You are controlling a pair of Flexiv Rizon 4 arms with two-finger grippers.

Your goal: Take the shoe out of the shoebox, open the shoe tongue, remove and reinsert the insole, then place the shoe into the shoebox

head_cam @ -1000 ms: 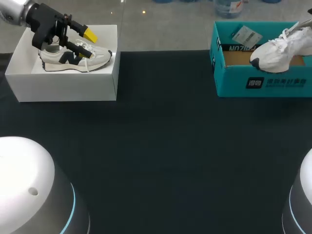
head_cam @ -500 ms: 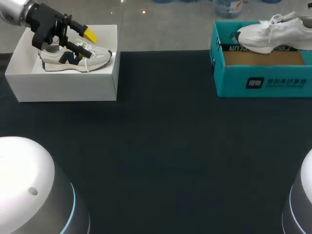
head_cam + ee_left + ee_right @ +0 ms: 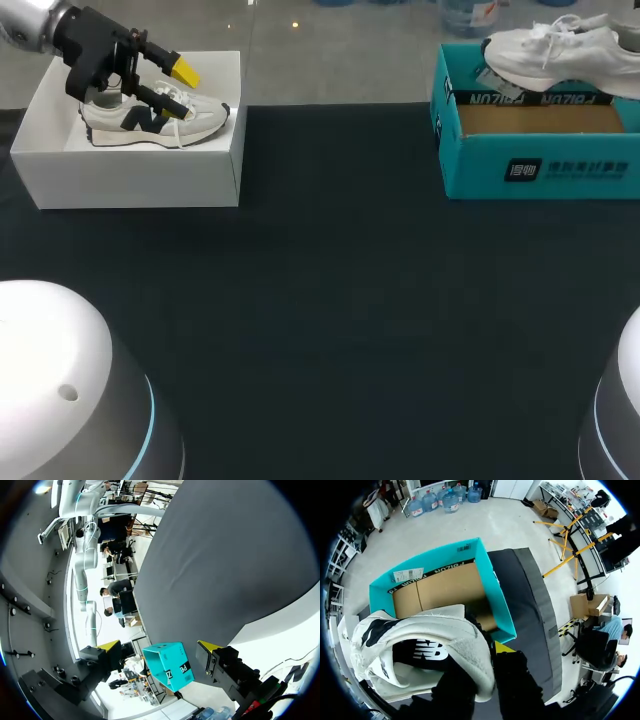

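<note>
A white sneaker [image 3: 555, 58] hangs level above the open teal shoebox [image 3: 535, 165] at the far right, clear of its brown cardboard floor. In the right wrist view my right gripper [image 3: 480, 656] is shut on the white sneaker's [image 3: 420, 645] heel collar, one finger inside and one outside, with the teal shoebox [image 3: 487, 587] below. At the far left my left gripper [image 3: 176, 84] stands open high above a grey-and-white sneaker [image 3: 150, 120] lying in a white box [image 3: 130, 175]. The left gripper [image 3: 159, 647] holds nothing between its yellow tips.
The dark table mat [image 3: 330, 290] spreads between the two boxes and toward the front edge. A paper tag [image 3: 490, 75] lies in the teal box's back corner. The white bases of my arms [image 3: 60, 390] stand at the front corners.
My right gripper has turned the white sneaker from a toe-down tilt over the teal box to a level pose above it. The left arm has not moved.
</note>
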